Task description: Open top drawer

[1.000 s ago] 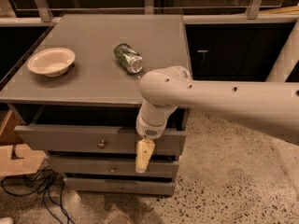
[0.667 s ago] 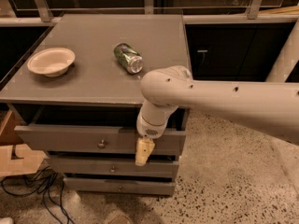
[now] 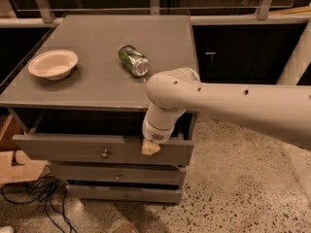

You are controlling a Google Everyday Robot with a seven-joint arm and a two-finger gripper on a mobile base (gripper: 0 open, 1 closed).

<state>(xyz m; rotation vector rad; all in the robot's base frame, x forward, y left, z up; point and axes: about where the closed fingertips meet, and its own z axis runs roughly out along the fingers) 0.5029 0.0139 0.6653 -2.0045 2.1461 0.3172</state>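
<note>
One grey top drawer [image 3: 73, 151] ajar, end effector [image 3: 150, 148] at its front

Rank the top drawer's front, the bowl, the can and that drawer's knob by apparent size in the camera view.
1. top drawer, its front
2. bowl
3. can, somewhat smaller than the bowl
4. knob
The gripper sits at the drawer's upper edge, right of the knob.

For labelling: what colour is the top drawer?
Grey, camera view; gripper at front edge of the top drawer.

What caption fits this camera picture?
Gripper at the front edge of the partly open top drawer; bowl and can above.
</note>
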